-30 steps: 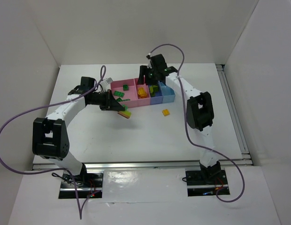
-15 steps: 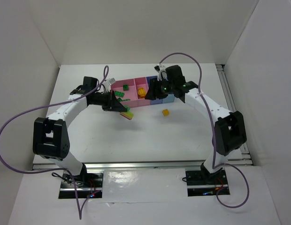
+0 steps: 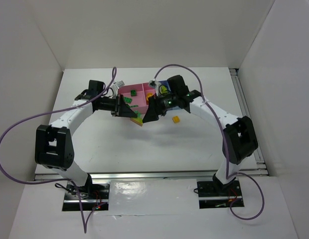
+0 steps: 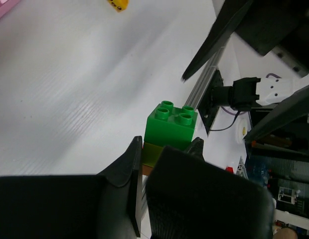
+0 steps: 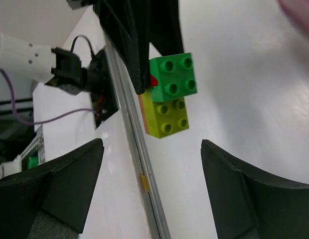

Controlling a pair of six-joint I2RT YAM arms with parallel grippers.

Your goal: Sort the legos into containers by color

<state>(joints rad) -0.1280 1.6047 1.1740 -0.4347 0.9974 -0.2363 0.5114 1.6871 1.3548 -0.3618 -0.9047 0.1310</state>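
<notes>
1. Left gripper: clamped on the base of the stack of bricks, dark green over lime with a thin orange layer underneath. It holds the stack out just in front of the bins, probably so the other arm can pull it apart.
2. Right gripper: jaws wide, both still short of the stack, touching nothing.
3. Loose yellow brick: on the table, right of both grippers.
4. Hidden: the right arm covers part of the blue bin. The stack clears the table.
</notes>
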